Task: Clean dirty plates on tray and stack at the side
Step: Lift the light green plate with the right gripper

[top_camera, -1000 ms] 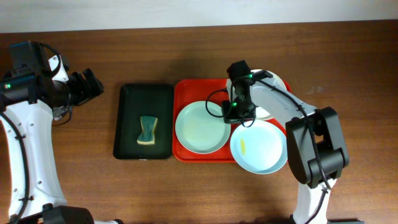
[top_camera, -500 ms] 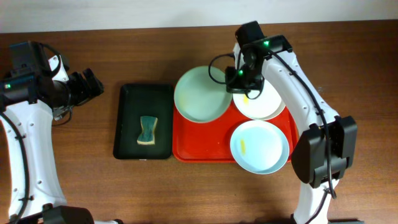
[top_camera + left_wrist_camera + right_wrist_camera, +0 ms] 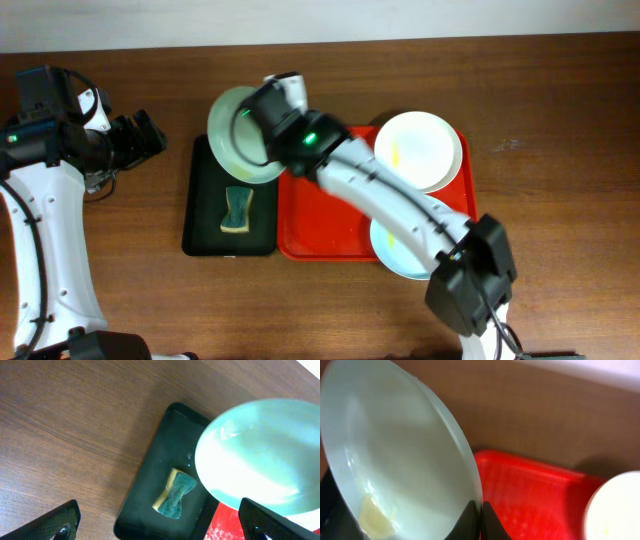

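Note:
My right gripper (image 3: 480,512) is shut on the rim of a pale blue-green plate (image 3: 235,135), holding it tilted above the far end of the dark tray (image 3: 205,225). That plate (image 3: 395,460) carries a yellow smear (image 3: 372,517) near its lower edge. It fills the upper right of the left wrist view as the plate (image 3: 260,455). On the red tray (image 3: 320,230) a white plate (image 3: 418,150) with a yellow streak sits at the back right. A second pale blue plate (image 3: 398,258) lies at the front right, mostly hidden under my right arm. My left gripper (image 3: 148,135) hangs open at the left, empty.
A green and yellow sponge (image 3: 238,210) lies in the dark tray (image 3: 150,475), seen as the sponge (image 3: 175,494) between my open left gripper (image 3: 160,525). Bare wooden table surrounds both trays. My right arm stretches diagonally across the red tray (image 3: 530,490).
My right arm lifted the pale blue-green plate off the red tray and carried it back and left, over the dark tray. The left arm has not moved.

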`<state>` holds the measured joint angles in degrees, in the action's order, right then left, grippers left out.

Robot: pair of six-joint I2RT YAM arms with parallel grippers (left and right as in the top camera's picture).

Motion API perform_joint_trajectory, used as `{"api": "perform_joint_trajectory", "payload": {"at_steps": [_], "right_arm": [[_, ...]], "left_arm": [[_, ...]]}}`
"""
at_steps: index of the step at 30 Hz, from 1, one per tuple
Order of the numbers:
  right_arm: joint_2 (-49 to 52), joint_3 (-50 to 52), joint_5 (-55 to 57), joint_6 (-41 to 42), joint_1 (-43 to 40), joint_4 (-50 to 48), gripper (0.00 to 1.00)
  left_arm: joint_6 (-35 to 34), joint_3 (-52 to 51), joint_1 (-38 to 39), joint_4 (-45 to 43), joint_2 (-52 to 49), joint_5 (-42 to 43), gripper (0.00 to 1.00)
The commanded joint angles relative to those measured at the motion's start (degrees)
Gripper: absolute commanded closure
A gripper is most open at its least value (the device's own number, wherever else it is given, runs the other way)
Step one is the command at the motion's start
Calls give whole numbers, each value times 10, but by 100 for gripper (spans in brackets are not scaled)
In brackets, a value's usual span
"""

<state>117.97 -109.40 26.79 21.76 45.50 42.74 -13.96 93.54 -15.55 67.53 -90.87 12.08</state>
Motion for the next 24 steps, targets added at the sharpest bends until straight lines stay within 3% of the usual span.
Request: {"api": "perform_joint_trajectory", "payload": {"at_steps": [1,7,12,16,24], "right_arm": [[-14,-13,250,-185,58,-81,96],[-14,-13,375,-475,127,-270,96],[-14,-13,413,-603,143,-385,96],[-14,-13,416,-636,146,-438,96],[-14,-13,414,-633,145,-441,96]], "left_arm": [[-1,-1,-1,1,-2,6,1],[-1,-1,-1,0,-2,6,1],[-1,-1,-1,0,-2,6,1],[-1,-1,-1,0,-2,6,1],[-1,-1,-1,0,-2,6,1]]}}
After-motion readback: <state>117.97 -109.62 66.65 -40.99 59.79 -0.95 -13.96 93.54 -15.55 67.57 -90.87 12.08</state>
